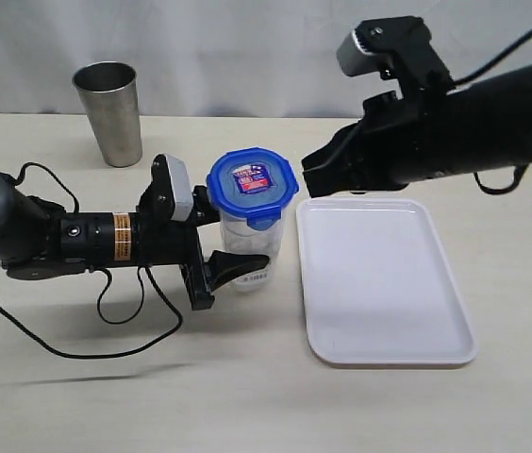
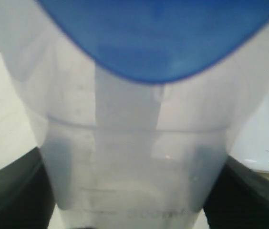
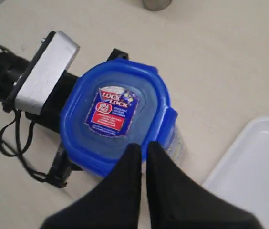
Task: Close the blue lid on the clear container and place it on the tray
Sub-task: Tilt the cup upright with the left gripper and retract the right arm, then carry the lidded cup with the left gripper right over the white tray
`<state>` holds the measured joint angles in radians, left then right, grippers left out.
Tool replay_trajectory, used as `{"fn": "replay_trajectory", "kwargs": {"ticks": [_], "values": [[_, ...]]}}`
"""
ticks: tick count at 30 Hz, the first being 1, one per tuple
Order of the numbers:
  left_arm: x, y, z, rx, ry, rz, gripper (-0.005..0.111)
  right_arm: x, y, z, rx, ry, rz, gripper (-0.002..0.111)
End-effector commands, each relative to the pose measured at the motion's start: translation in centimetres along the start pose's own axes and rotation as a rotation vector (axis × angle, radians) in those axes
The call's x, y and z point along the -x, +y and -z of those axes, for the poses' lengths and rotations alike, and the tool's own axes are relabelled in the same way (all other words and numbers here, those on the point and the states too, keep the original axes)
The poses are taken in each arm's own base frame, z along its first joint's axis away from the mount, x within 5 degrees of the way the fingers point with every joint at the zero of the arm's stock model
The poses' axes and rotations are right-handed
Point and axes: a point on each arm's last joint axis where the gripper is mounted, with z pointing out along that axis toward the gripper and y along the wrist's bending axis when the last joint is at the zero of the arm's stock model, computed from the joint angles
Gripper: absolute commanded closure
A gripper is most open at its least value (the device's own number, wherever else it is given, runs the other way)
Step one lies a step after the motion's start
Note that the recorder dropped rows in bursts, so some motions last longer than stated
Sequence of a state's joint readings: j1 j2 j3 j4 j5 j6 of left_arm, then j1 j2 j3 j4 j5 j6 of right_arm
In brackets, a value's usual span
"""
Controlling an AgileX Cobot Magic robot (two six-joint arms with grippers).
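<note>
Spanning the scene, a beige table (image 1: 247, 406) backs onto a white curtain (image 1: 247, 42); a steel cup (image 1: 108, 111) stands far left. The container (image 1: 247, 241), lid (image 1: 252, 187) on top, stands just left of the tray (image 1: 384, 283), clamped low by the left gripper (image 1: 242, 264). The right gripper (image 3: 141, 152), pinched closed, hovers at the lid's right edge.

The container (image 1: 247, 247) stands on the table (image 1: 58, 396) near the middle, with the lid (image 1: 252, 184) on top of it. The tray (image 1: 384, 283) lies flat just right of the container, close beside it. The cup (image 1: 108, 111) stands upright far back on the left, well apart from both. The left gripper (image 1: 238, 260) reaches in from the left, one finger on each side of the container's lower part. The right gripper (image 1: 313, 175) hangs over the tray's far left corner, just right of the lid.
</note>
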<state>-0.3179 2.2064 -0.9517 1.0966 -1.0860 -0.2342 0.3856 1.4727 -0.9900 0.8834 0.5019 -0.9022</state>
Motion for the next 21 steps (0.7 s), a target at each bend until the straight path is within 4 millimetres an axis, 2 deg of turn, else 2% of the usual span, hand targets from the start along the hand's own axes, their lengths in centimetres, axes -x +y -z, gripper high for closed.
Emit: {"fn": "replay_trajectory", "kwargs": {"ticks": [1, 9, 13, 14, 15, 16, 19, 21], "values": [[0.6, 0.3, -0.1, 0.031, -0.034, 0.015, 0.107, -1.5, -0.2, 2.6, -0.159, -0.177, 0.045, 0.104], [0.4, 0.9, -0.1, 0.094, -0.011, 0.047, 0.107, -5.7, 1.1, 8.5, -0.321, -0.320, 0.101, 0.104], [0.6, 1.0, -0.1, 0.112, -0.032, 0.057, 0.107, -7.3, 2.0, 11.7, -0.378, -0.427, 0.112, 0.104], [0.8, 1.2, -0.1, 0.134, -0.060, 0.068, 0.107, -8.0, 2.5, 13.1, -0.400, -0.482, 0.114, 0.104], [1.0, 1.3, 0.0, 0.141, -0.080, 0.072, 0.107, -8.5, 2.6, 13.5, -0.405, -0.495, 0.116, 0.104], [1.7, 1.4, 0.1, 0.147, -0.158, 0.076, 0.107, -9.4, 3.0, 14.6, -0.418, -0.542, 0.122, 0.104], [2.9, 1.5, 0.3, 0.144, -0.198, 0.062, 0.107, -10.7, 3.5, 16.4, -0.444, -0.642, 0.077, 0.104], [4.8, 1.7, 0.8, 0.141, -0.237, 0.110, 0.107, -11.4, 3.9, 17.6, -0.443, -0.717, 0.050, 0.104]]}}
